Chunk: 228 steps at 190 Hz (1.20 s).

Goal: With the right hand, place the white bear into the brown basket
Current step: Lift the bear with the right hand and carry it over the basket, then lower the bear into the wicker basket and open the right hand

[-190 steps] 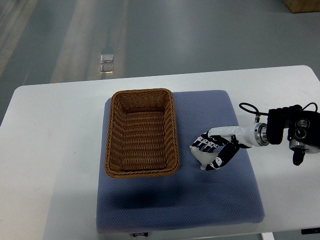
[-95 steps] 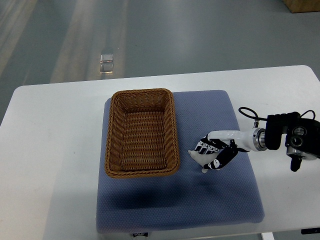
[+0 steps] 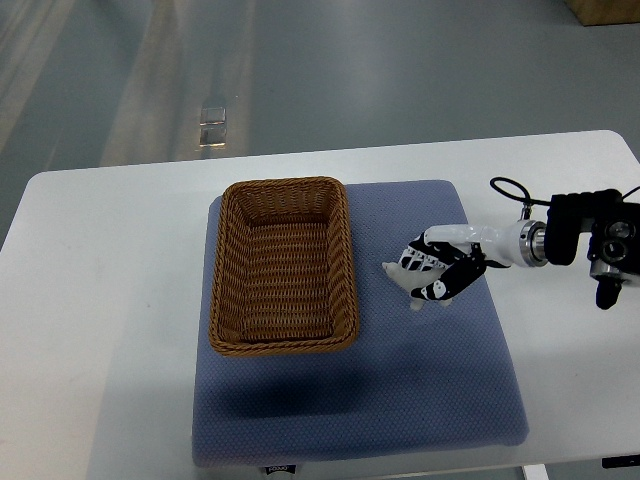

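Note:
A small white bear (image 3: 403, 277) sits in my right hand (image 3: 432, 271), whose black-and-white fingers are curled around it. Hand and bear are over the blue mat, a little to the right of the brown wicker basket (image 3: 283, 264). Only part of the bear shows past the fingers, on the hand's left side. The basket is rectangular and has nothing inside. My right arm (image 3: 575, 244) reaches in from the right edge. The left arm does not show.
The basket stands on a blue-grey padded mat (image 3: 400, 390), which lies on a white table (image 3: 100, 300). Grey floor lies beyond the table's far edge, with a small shiny object (image 3: 213, 125) on it.
The right hand closed on the bear, then rose and moved toward the far side of the mat with it, staying right of the basket.

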### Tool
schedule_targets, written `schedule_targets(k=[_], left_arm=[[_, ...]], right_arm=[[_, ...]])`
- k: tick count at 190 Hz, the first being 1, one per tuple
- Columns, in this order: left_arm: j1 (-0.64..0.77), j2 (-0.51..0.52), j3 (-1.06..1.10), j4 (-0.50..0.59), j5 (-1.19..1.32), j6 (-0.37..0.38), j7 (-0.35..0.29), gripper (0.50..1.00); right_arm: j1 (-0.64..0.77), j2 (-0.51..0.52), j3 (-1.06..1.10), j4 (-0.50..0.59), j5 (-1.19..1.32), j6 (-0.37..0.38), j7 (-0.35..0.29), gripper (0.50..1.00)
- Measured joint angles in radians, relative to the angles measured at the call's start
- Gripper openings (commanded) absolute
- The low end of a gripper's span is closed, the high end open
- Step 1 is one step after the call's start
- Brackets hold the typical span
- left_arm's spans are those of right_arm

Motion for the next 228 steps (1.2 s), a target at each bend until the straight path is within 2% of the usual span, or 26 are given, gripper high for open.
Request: schedule_targets(k=[65, 115, 157, 228], left_arm=[[0.0, 0.0, 0.0, 0.0, 0.0, 0.0, 0.0, 1.0], [0.0, 0.0, 0.002, -0.003, 0.0, 0.0, 0.0, 1.0], [0.0, 0.0, 0.002, -0.002, 0.0, 0.0, 0.0, 1.0], [0.0, 0.0, -0.001, 0.002, 0.0, 0.0, 0.0, 1.0]], right_arm=[[0.269, -0.144, 0.051, 0.004, 0.01, 0.155, -0.008, 0.5], [0.348, -0.117, 0.043, -0.005, 0.011, 0.162, -0.011, 0.5], [0.394, 0.045, -0.003, -0.102, 0.0, 0.112, -0.011, 0.5], [0.442, 0.471, -0.117, -0.407, -0.037, 0.01, -0.01, 0.5]])
